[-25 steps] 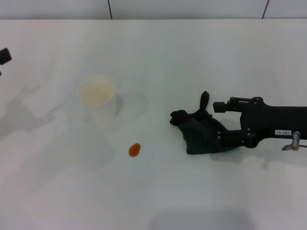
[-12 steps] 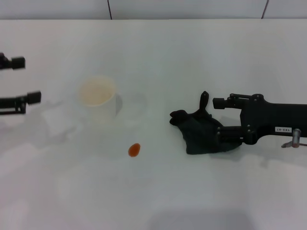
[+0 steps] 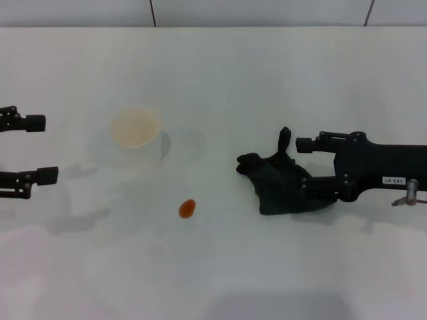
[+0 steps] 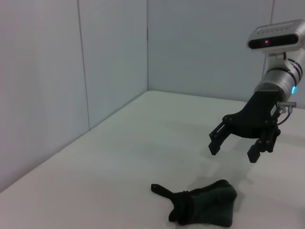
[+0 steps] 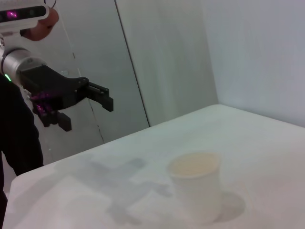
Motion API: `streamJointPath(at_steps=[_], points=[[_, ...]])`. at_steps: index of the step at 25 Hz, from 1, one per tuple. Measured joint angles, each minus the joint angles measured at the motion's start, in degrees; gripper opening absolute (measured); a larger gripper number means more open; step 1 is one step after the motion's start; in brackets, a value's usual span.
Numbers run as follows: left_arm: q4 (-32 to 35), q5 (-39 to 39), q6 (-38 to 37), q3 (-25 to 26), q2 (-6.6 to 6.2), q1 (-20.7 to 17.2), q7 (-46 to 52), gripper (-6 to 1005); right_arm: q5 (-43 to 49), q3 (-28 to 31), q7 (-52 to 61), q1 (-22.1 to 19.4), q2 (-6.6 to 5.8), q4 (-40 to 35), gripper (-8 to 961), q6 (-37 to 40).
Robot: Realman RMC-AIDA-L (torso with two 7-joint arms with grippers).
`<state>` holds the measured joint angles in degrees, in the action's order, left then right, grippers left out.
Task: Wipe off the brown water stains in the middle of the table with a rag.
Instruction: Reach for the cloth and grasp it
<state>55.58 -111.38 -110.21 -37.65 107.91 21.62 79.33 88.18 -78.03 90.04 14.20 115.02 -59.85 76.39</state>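
Grasp step: right end effector (image 3: 303, 170) spread open over the rag (image 3: 277, 183), holding nothing. Stain (image 3: 187, 208) on table (image 3: 267, 80) near cup (image 3: 137, 137). Left end effector (image 3: 41, 149) open, idle. Next: close on rag.

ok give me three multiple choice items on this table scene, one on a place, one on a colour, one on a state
1. Where does the brown stain lie?
A. in front of the paper cup, toward the robot
B. under the rag
C. inside the cup

2. What colour is the rag?
A. white
B. dark green-black
C. orange

3. How is the left pincer?
A. shut on the cup
B. shut on the rag
C. open, holding nothing

Answers: 1 A, the blob sits on bare table, nearer the robot than the cup. 2 B, the left wrist view shows dark green cloth. 3 C, its fingers stand apart over the table's left edge; the right pincer is at the rag.
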Motion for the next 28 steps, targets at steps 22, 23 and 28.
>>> streamJointPath(at_steps=[22,23,28], points=[[4.01,0.12,0.38,0.20,1.97,-1.52,2.89,879,15.73,-1.31,12.18,7.86,0.10,-1.16,783,-0.51],[4.01,0.12,0.51,0.23,1.99,-1.38,3.16,879,17.10,-1.34,13.14,8.44,0.11,-1.39,783,-0.50],[4.01,0.12,1.25,0.24,2.23,-0.60,4.14,879,21.34,-1.50,15.85,10.66,0.12,-2.06,783,-0.52]])
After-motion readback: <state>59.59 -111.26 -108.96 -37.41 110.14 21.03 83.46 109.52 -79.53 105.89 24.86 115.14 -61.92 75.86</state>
